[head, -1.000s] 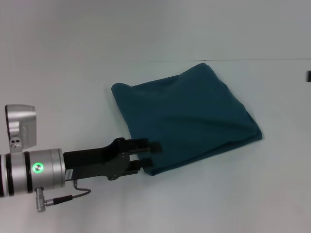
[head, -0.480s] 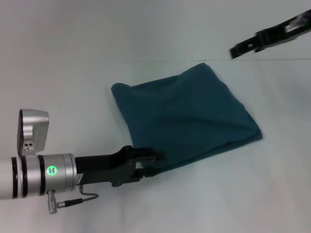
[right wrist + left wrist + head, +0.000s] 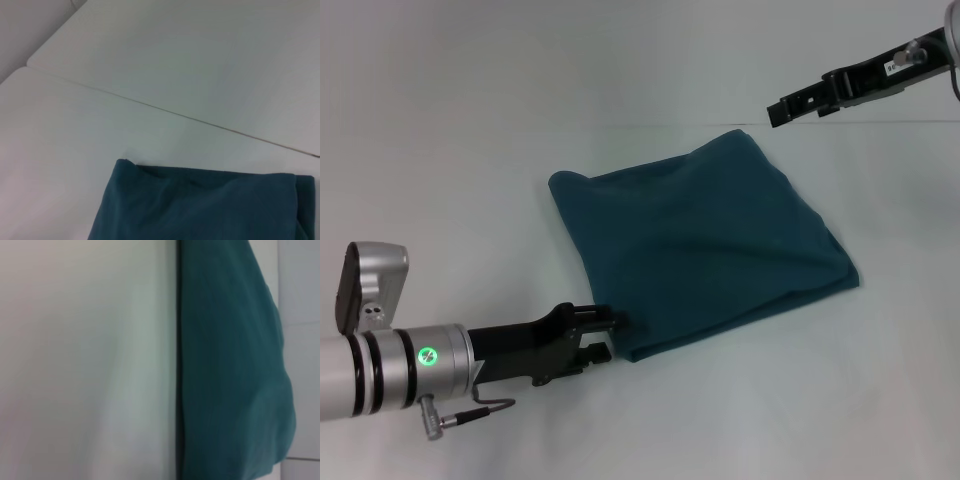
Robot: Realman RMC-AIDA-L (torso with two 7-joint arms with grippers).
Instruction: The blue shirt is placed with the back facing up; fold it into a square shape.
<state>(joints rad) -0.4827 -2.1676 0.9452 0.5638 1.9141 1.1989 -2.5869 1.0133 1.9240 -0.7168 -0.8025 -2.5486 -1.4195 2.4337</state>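
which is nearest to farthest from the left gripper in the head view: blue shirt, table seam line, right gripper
1. Blue shirt: its near corner lies right at the left gripper.
2. Table seam line: beyond the shirt's far edge.
3. Right gripper: far right, raised above the table.

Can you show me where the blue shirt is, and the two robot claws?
Folded dark teal-blue knit shirt (image 3: 705,245): head view, middle of the top layer.
Black left claw (image 3: 603,335): head view, between its fingertips.
Black right claw (image 3: 780,112): head view, at its tip.
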